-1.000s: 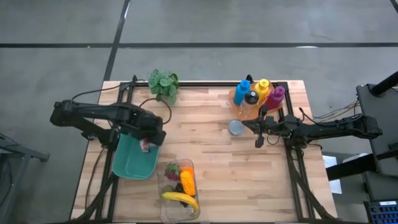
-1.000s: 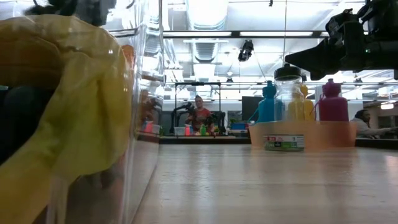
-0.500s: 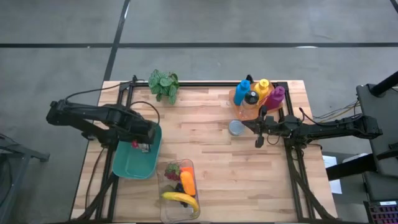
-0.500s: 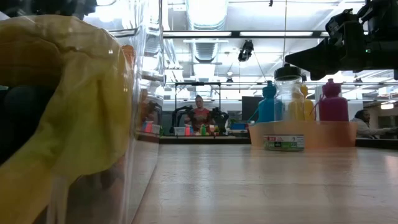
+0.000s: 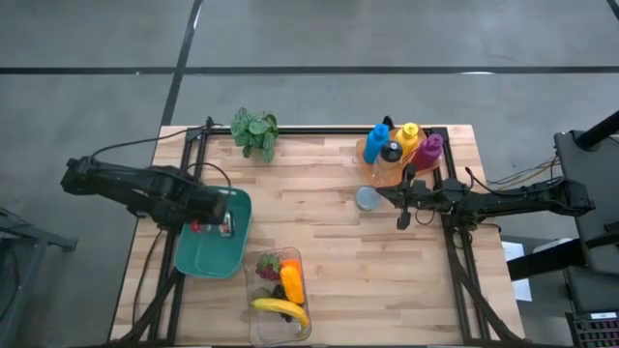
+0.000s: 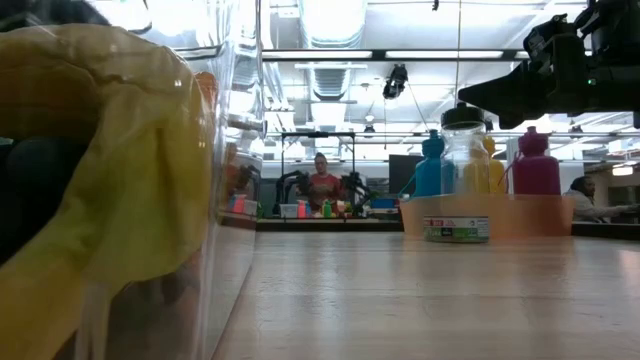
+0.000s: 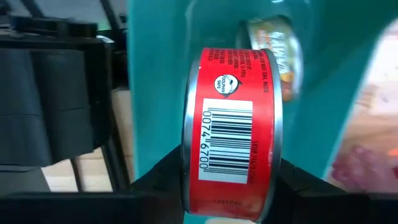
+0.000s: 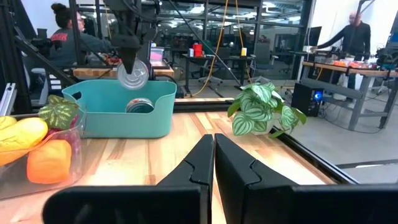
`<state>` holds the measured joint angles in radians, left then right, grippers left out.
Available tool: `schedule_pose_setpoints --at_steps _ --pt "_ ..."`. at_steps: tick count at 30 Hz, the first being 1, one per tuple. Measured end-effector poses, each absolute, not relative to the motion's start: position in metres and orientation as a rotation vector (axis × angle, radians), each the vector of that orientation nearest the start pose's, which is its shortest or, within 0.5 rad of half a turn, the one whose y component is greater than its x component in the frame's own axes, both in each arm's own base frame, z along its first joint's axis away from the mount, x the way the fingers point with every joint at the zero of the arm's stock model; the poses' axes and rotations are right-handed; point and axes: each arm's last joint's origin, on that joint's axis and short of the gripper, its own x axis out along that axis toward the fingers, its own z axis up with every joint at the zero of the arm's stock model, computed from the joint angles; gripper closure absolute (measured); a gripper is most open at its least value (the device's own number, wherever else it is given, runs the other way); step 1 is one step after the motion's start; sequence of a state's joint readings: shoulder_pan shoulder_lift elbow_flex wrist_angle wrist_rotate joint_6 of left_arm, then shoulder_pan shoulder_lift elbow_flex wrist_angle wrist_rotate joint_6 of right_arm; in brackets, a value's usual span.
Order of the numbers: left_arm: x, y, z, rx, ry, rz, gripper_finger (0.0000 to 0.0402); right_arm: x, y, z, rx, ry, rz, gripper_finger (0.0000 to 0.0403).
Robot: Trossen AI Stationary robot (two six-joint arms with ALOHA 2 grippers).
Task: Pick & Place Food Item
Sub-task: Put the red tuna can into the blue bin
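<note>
Can (image 7: 233,130), red-labelled, sits pinched between the left tool (image 5: 215,224)'s fingers, above the teal bin (image 5: 208,259); pickup looks done, release remains. Beneath it a second can (image 7: 278,59) lies in the bin. Far across the worktop (image 5: 338,251), the right tool (image 5: 403,220) waits, pressed together.

The table (image 5: 338,242) is pale wood boards, smooth, with a dull shine. The teal bin (image 8: 118,118) looks like smooth matt plastic. The can (image 7: 233,134) has shiny metal rims and a glossy red paper label. The food box (image 5: 259,327) is clear glossy plastic. The bottles (image 6: 500,165) look like smooth coloured plastic. The grippers' fingers (image 8: 186,168) are matt black plastic
</note>
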<state>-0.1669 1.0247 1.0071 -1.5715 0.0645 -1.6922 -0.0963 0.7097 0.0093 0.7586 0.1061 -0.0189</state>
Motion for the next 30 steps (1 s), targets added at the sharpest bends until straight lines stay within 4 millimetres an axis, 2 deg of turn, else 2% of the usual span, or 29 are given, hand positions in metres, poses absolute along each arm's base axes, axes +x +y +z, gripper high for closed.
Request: schedule_pose_setpoints --at_steps 6,12,23,30 --pt "0.118 -0.022 0.272 -1.207 1.307 1.235 0.0267 0.141 -0.017 0.169 -0.019 -0.057 -0.203 0.0391" --pt "0.120 -0.022 0.258 -1.200 1.305 1.273 0.0267 0.141 -0.017 0.169 -0.019 -0.057 -0.203 0.0391" --pt "0.124 -0.022 0.218 -1.243 1.271 1.279 0.0267 0.141 -0.017 0.169 -0.019 -0.057 -0.203 0.0391" --pt "0.126 -0.023 0.216 -1.242 1.267 1.307 0.0267 0.141 -0.017 0.169 -0.019 -0.057 -0.203 0.0391"
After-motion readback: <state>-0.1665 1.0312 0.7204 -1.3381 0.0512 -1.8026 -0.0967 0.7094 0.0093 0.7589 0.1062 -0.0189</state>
